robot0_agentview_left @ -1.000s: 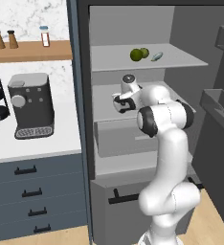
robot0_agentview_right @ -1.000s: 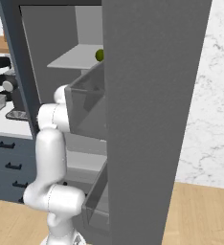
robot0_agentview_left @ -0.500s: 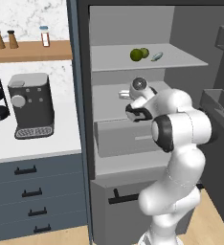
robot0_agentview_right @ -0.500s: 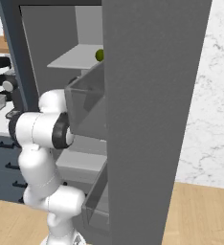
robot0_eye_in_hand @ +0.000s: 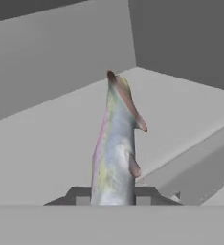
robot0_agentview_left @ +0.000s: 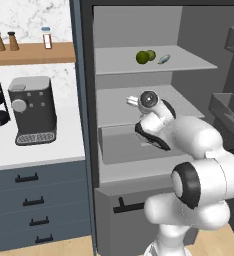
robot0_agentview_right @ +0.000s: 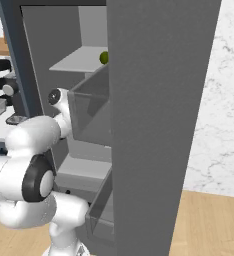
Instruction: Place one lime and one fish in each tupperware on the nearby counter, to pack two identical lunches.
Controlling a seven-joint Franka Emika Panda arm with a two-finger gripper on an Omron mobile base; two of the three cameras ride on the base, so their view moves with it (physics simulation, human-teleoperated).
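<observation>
My gripper (robot0_eye_in_hand: 112, 196) is shut on a slender silvery fish (robot0_eye_in_hand: 115, 143), which points away from the hand over a grey fridge shelf (robot0_eye_in_hand: 181, 110). In the left base view the gripper (robot0_agentview_left: 133, 101) reaches into the open fridge at the middle shelf (robot0_agentview_left: 114, 107). On the top shelf two limes (robot0_agentview_left: 145, 56) lie close together, with a second small pale fish (robot0_agentview_left: 164, 59) just to their right. One lime (robot0_agentview_right: 104, 57) also peeks out in the right base view. The tupperware is out of view.
A clear drawer (robot0_agentview_left: 119, 145) sits below the middle shelf. Fridge door bins (robot0_agentview_left: 229, 110) stand at the right. A coffee machine (robot0_agentview_left: 31, 110) is on the left counter under a wooden shelf with bottles (robot0_agentview_left: 47, 37). The grey door (robot0_agentview_right: 159, 125) blocks much of the right base view.
The jaws have closed on the fish at the middle shelf. The arm's elbow has swung out toward the cameras while the hand stayed inside the fridge.
</observation>
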